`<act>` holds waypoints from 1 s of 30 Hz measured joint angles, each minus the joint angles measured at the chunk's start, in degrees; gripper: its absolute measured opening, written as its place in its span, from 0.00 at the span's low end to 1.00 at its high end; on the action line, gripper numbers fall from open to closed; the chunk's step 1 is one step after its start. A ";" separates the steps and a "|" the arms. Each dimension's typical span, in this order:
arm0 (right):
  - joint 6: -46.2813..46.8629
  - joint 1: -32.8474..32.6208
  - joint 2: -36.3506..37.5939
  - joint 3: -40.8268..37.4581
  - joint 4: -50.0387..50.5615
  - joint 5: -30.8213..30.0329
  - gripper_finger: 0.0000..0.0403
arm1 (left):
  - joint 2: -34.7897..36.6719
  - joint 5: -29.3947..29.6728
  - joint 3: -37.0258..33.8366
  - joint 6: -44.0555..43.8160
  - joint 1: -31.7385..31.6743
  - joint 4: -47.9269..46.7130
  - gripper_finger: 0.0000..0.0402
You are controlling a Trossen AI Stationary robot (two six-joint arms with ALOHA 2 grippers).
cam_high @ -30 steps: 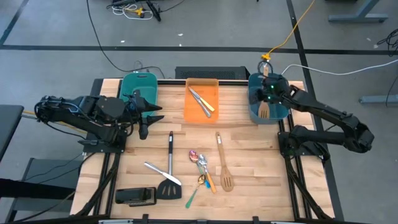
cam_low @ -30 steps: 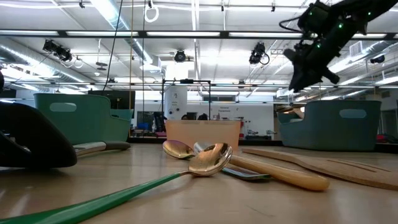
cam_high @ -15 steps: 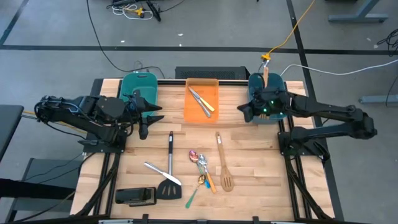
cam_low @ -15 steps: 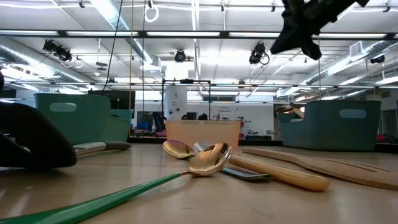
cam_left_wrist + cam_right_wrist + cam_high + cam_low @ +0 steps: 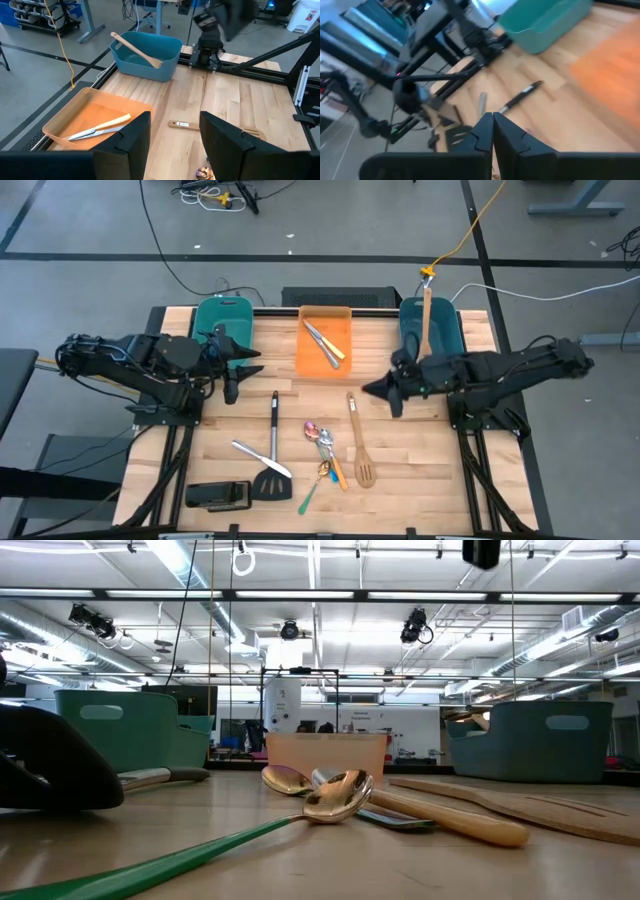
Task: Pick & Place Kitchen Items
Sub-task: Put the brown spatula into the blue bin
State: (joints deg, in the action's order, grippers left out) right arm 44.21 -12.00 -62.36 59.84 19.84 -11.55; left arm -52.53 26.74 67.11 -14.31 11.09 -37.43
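Note:
Kitchen items lie on the wooden table: a black spatula with a steel handle (image 5: 273, 442), a silver knife (image 5: 255, 455), spoons (image 5: 323, 442), a green-handled spoon (image 5: 310, 492) and a slotted wooden spatula (image 5: 358, 442). Another wooden spatula (image 5: 425, 320) stands in the right teal bin (image 5: 445, 330), its handle leaning on the far rim. Knives (image 5: 325, 342) lie in the orange bin (image 5: 310, 365). My right gripper (image 5: 372, 390) hangs shut and holds nothing, above the table between that bin and the loose wooden spatula. My left gripper (image 5: 240, 375) waits open by the left teal bin (image 5: 222, 320).
A flat black block (image 5: 218, 496) lies at the near left corner. The three bins line the far edge. Bare wood shows between the bins and the utensils and to the right of the wooden spatula. Cables run over the floor beyond the table.
My right gripper has left the right teal bin, swinging up and then toward the table's middle and near side, and turning as it went. The wooden spatula has stayed in that bin, its handle now showing against the far rim.

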 joint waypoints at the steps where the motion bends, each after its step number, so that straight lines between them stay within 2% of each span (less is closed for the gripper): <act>1: 0.04 -1.44 -1.45 1.53 0.13 -0.96 0.05 | 0.00 0.00 -0.02 -0.04 0.02 0.00 0.44; 7: 1.17 -7.87 -11.32 13.41 5.35 -2.62 0.05 | 0.00 0.00 0.00 -0.02 0.02 0.04 0.44; 14: 7.56 -12.68 -23.41 29.63 19.59 -3.41 0.05 | 0.01 0.00 0.00 -0.04 0.01 0.04 0.44; 19: 13.22 -14.35 -30.29 39.26 29.42 -1.00 0.05 | 0.01 0.01 0.00 -0.03 0.01 0.04 0.44; 23: 16.87 -14.77 -34.26 43.56 36.00 0.99 0.05 | 0.02 0.00 0.00 -0.04 0.02 0.04 0.44; 30: 24.15 -14.56 -37.13 44.17 45.29 1.60 0.05 | 0.02 0.00 0.00 -0.04 0.00 0.04 0.44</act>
State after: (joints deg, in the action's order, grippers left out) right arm 68.36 -26.56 -99.49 104.01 65.13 -9.94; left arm -52.52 26.74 67.11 -14.34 11.10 -37.39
